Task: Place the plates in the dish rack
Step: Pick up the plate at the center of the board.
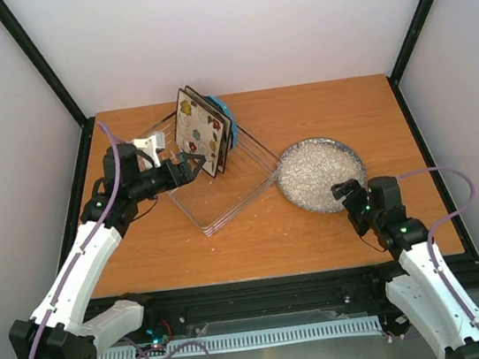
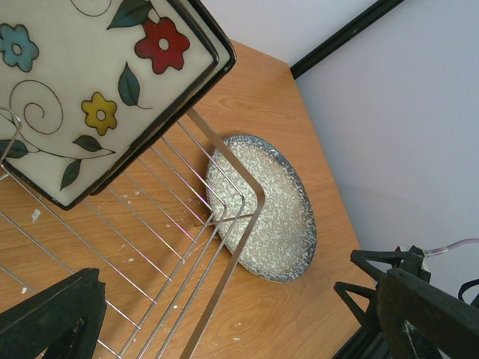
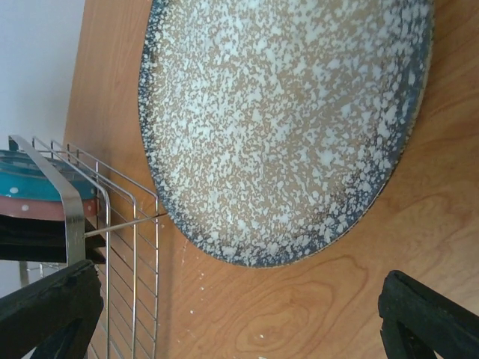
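Two square cream plates (image 1: pixel 200 131) (image 2: pixel 82 97) with coloured flowers stand on edge in the wire dish rack (image 1: pixel 225 206) (image 2: pixel 224 247) (image 3: pixel 112 262). A blue dotted plate (image 1: pixel 227 117) (image 3: pixel 37 176) stands behind them. The round grey speckled plate (image 1: pixel 321 174) (image 2: pixel 273 213) (image 3: pixel 284 127) lies flat on the table, its rim at the rack's right corner. My left gripper (image 1: pixel 186 167) (image 2: pixel 239 307) is open over the rack, just in front of the square plates, holding nothing. My right gripper (image 1: pixel 348 193) (image 3: pixel 239 310) is open at the near edge of the grey plate, empty.
The wooden table (image 1: pixel 257 244) carries only the rack and the grey plate. White walls and black frame posts (image 1: pixel 35 61) close it in at left, right and back. Bare wood lies between the rack and the near edge.
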You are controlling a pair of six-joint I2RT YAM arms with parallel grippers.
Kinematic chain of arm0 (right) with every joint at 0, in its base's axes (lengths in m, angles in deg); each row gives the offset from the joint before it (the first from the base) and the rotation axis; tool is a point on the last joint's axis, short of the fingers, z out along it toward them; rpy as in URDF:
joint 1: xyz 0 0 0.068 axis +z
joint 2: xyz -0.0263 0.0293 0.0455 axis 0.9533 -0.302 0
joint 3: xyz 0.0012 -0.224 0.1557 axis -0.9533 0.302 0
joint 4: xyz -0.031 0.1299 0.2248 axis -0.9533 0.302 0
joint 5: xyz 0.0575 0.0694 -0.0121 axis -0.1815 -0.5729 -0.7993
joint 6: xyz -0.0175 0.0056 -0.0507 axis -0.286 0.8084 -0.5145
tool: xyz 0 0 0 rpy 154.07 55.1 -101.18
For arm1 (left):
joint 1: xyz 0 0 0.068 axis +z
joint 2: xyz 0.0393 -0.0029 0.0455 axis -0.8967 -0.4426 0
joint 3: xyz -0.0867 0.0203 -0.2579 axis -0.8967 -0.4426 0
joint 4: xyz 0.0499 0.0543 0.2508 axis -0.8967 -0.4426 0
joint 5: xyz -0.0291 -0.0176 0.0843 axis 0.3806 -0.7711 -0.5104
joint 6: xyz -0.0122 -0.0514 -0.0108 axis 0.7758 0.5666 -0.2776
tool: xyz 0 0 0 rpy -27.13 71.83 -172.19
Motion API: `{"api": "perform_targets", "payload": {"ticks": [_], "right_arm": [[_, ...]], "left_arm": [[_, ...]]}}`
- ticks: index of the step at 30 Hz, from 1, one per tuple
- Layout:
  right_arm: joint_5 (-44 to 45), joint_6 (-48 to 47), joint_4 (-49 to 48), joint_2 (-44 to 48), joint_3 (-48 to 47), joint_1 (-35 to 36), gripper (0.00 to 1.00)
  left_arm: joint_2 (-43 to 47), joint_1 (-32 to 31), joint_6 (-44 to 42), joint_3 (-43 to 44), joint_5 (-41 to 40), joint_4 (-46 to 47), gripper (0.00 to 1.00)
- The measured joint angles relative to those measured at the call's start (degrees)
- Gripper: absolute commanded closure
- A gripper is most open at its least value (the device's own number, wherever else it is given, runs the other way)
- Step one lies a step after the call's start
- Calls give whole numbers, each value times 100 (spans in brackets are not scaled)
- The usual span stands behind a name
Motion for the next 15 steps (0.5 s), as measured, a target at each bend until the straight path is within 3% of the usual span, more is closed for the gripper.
{"api": "perform_targets", "payload": {"ticks": [15], "right_arm": [[-175,1040,-1512,649,1897,-55,0]], "left_arm": [[-20,0,-271,101,-348,-385,0]]}}
